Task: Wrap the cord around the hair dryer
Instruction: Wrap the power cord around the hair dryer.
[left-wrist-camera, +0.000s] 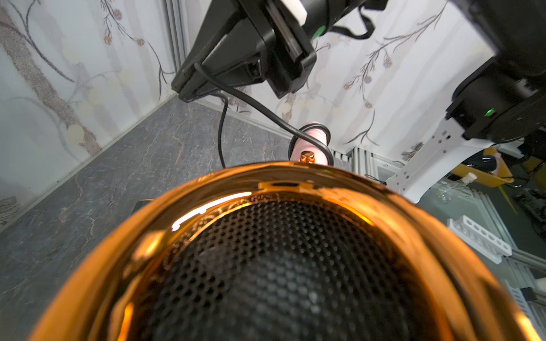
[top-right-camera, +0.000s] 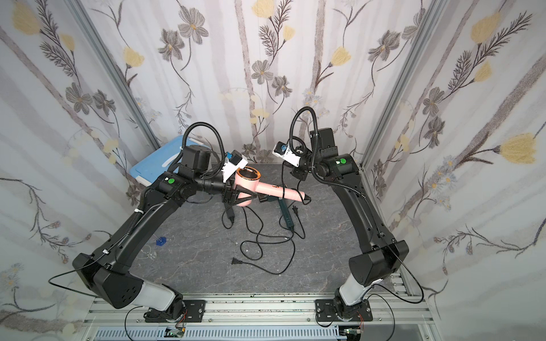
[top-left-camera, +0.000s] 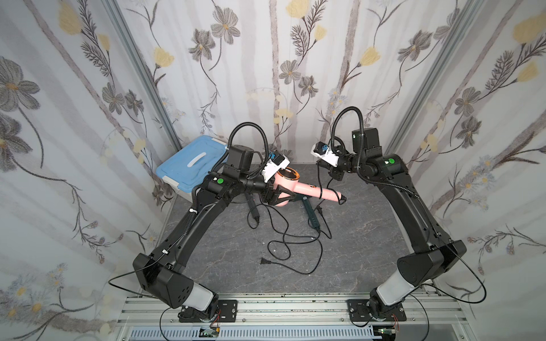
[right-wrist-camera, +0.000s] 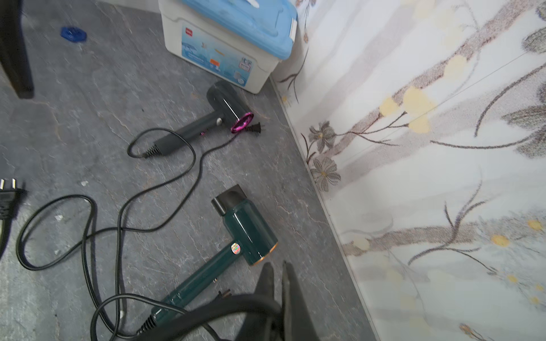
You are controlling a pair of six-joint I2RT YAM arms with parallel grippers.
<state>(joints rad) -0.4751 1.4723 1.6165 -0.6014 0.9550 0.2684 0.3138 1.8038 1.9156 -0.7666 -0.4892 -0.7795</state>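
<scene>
Marbled tabletop (top-left-camera: 369, 251); left claw (top-left-camera: 285, 195) clamps pink hair dryer (top-left-camera: 313, 189); right claw (right-wrist-camera: 276, 265) pinches black cord (left-wrist-camera: 254, 104).

Three walls close the space, all covered with pale wallpaper: grey and yellow flowers on thin dark stems, over wide grey stripes. The back wall (top-left-camera: 266, 73) meets the side walls (top-left-camera: 59, 147) at silver metal posts (top-left-camera: 143, 73). The worktop (top-left-camera: 369, 236) is dark grey with light veins, like stone. A silver metal rail (top-left-camera: 295, 308) runs along its near edge. A white box with a blue lid (top-left-camera: 183, 168) stands in the far corner on the left arm's side. The light is soft and even.
</scene>
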